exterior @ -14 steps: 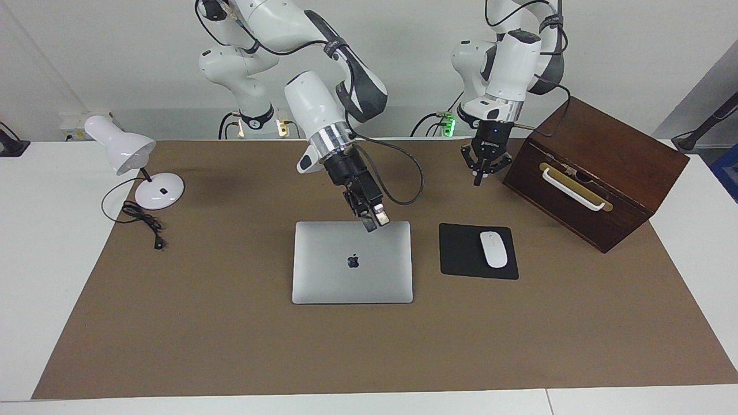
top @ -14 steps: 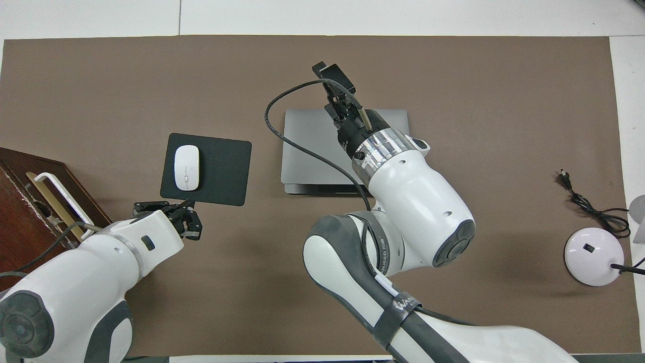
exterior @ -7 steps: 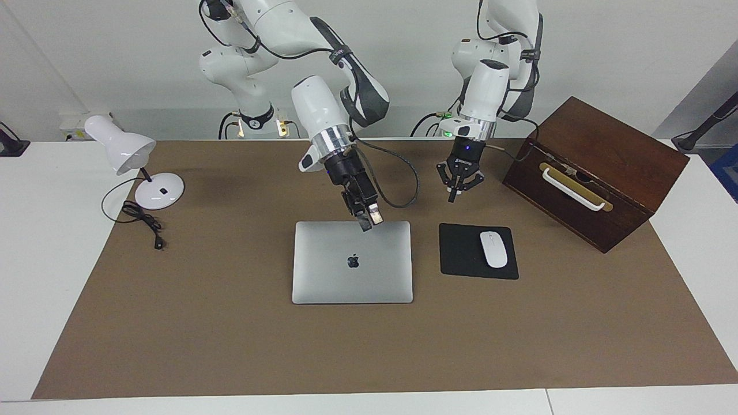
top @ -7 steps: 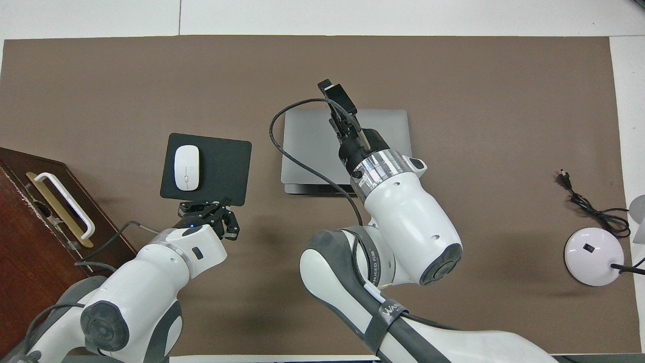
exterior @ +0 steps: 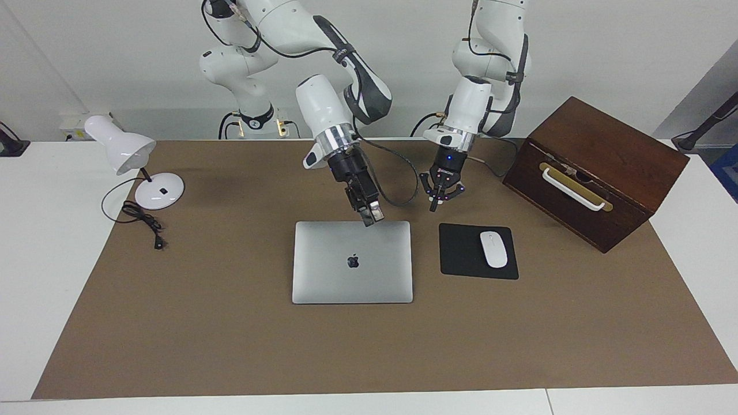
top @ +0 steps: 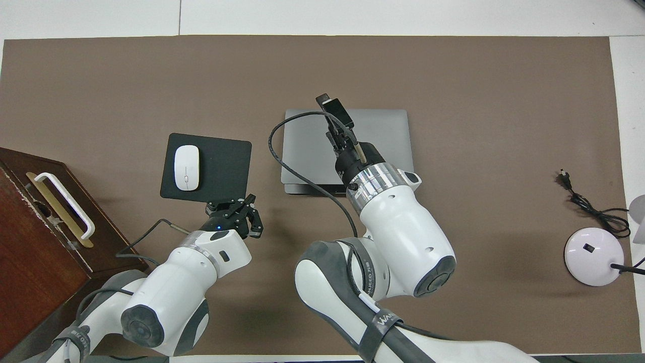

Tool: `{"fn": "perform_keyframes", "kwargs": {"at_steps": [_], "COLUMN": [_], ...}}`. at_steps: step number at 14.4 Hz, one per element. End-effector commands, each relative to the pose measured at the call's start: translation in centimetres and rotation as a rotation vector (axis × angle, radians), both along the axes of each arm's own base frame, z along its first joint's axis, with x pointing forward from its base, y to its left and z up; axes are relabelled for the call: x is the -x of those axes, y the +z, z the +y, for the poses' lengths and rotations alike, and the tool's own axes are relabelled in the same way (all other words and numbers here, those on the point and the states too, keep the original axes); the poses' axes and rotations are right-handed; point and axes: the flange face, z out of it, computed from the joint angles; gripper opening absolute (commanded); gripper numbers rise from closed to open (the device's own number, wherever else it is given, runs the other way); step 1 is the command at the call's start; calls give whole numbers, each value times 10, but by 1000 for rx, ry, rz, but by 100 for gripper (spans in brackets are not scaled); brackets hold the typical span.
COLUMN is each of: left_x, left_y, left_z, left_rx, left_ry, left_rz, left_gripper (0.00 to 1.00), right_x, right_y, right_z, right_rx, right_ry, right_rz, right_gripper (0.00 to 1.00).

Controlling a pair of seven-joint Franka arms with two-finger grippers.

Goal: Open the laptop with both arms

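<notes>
The silver-grey laptop (exterior: 352, 271) lies shut and flat at the middle of the brown mat, logo up; it also shows in the overhead view (top: 388, 136). My right gripper (exterior: 372, 218) is open and empty, tilted, up in the air over the laptop; in the overhead view (top: 332, 108) its arm covers part of the lid. My left gripper (exterior: 435, 203) is shut and empty, over the mat between the laptop and the black mouse pad (exterior: 461, 253), a little nearer to the robots than both; it also shows in the overhead view (top: 242, 205).
A white mouse (exterior: 493, 249) lies on the mouse pad (top: 221, 171). A dark wooden box (exterior: 594, 173) with a white handle stands at the left arm's end. A white desk lamp (exterior: 159, 190) and its black cable (exterior: 144, 222) are at the right arm's end.
My left gripper has swung from beside the wooden box toward the laptop and come lower. My right gripper has drawn back a little over the lid. The laptop has not moved.
</notes>
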Motion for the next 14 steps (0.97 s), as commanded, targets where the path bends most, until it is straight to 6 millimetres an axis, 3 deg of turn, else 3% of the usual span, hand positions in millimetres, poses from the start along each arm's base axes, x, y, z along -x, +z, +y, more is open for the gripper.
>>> {"fn": "perform_keyframes", "kwargs": {"at_steps": [1,3,6,11,14], "left_x": [4,4,9,6,1], "left_y": [-6,-5,-30,-33,-37], "left_z": [-4,-7,-20,-29,-47], "left_rx": [23,33,39,45,61], "left_ry": [3,-1,-19,-23,-30], "left_rz": [-21,-34,-34,-27,-18], "left_gripper": [0,0,0,0,0], "right_x": [21,30,49,72,82], "right_y": [-7,-14,-26,-42,-50], "right_z": [-6,-12,-18,-25,-29], "right_rx": [1,7,-1,2,13], "right_ry": [-16,-26,-50,-87,-103], "right_rz": [25,50,99,167,199], "right_gripper": [99,99,100,100,100]}}
